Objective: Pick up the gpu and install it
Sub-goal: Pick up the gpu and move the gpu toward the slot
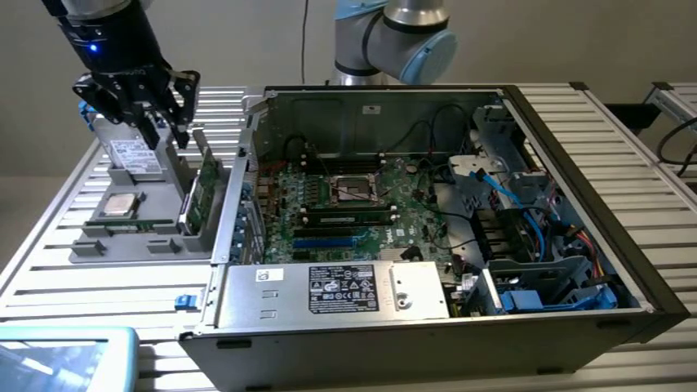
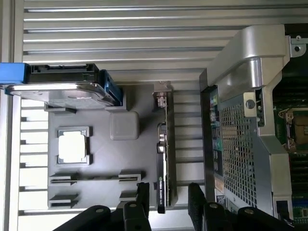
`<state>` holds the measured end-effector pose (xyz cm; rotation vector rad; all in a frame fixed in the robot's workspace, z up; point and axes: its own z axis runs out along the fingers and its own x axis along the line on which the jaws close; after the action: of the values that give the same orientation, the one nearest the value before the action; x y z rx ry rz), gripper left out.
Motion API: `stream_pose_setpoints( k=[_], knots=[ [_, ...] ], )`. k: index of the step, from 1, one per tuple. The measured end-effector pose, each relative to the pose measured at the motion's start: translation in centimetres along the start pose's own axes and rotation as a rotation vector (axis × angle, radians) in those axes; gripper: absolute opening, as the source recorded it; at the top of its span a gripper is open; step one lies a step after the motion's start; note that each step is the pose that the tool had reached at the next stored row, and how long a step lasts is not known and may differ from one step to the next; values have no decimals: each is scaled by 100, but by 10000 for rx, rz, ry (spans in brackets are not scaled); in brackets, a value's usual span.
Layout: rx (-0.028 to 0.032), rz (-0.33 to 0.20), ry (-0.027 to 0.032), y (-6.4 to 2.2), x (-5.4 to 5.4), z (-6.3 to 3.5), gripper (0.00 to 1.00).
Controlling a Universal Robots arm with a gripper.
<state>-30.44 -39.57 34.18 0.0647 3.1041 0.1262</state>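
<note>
Fingers [image 2: 143, 199] apart, nothing between them. The gpu [image 2: 165, 144] stands on edge below, in line with the gap, slotted in a grey tray [image 2: 96, 166] with the open computer case [image 1: 436, 204] just beyond. I judge it light, stiff and fragile, so I would pinch the flat faces near the top edge, gently.

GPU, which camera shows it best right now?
The wrist view: the gpu stands edge-on in the tray, with its whole length and bracket clear. The exterior view shows its green face at a slant, upright in the tray.
</note>
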Motion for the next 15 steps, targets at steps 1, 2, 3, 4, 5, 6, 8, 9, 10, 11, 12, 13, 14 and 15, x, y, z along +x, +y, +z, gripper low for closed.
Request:
stream_pose_setpoints(
  k=[1, 2, 3, 4, 5, 6, 8, 9, 10, 11, 12, 13, 14, 15],
  knots=[
    [-3, -87, 7, -1, 1, 20, 46],
    [-6, -182, 15, -3, 1, 37, 46],
    [-9, -279, 23, -6, 2, 54, 46],
    [-13, -398, 32, -7, 2, 73, 46],
    [-18, -533, 43, -9, 3, 92, 46],
    [-21, -654, 54, -11, 4, 109, 46],
    [-25, -787, 63, -17, 4, 145, 46],
    [-26, -791, 63, -19, 5, 163, 46],
    [-26, -792, 52, -22, 7, 182, 46],
    [-27, -789, 35, -25, 8, 199, 46],
    [-27, -773, 17, -27, 10, 213, 46],
    [-28, -750, -1, -28, 12, 225, 46],
    [-37, -708, -17, -29, 12, 236, 46],
    [-44, -645, -29, -29, 13, 246, 46]
  ],
)
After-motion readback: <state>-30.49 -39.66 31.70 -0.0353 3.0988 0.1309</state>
